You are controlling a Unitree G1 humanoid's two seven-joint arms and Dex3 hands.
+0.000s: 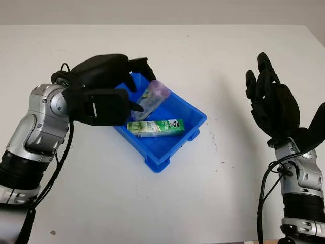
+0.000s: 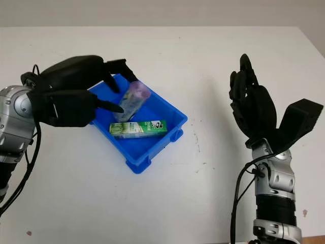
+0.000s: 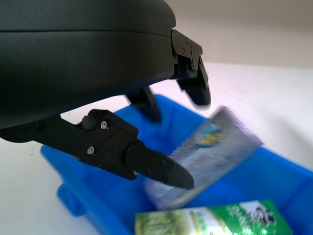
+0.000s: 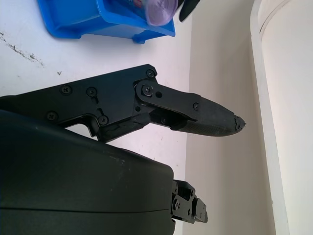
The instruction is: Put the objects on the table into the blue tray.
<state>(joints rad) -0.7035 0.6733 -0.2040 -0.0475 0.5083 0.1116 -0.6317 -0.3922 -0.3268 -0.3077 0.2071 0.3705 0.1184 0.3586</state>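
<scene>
blue tray (image 1: 195, 113): 1 | green box (image 1: 155, 127): 1 | purple-ended packet (image 1: 151, 96), perhaps a pouch: 1 | robot hands: 2

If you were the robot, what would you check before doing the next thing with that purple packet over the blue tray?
1. Purple packet is above the blue tray, not the bare table: ok.
2. Left hand has a firm hold on the packet: no; the fingers are opening to let it go.
3. Room in the tray beside the green box: ok, the packet tilts over the free space behind it.
4. Right hand is out of the way: ok, open and raised well to the side of the tray.
5. Tray sits flat on the table: ok.
</scene>
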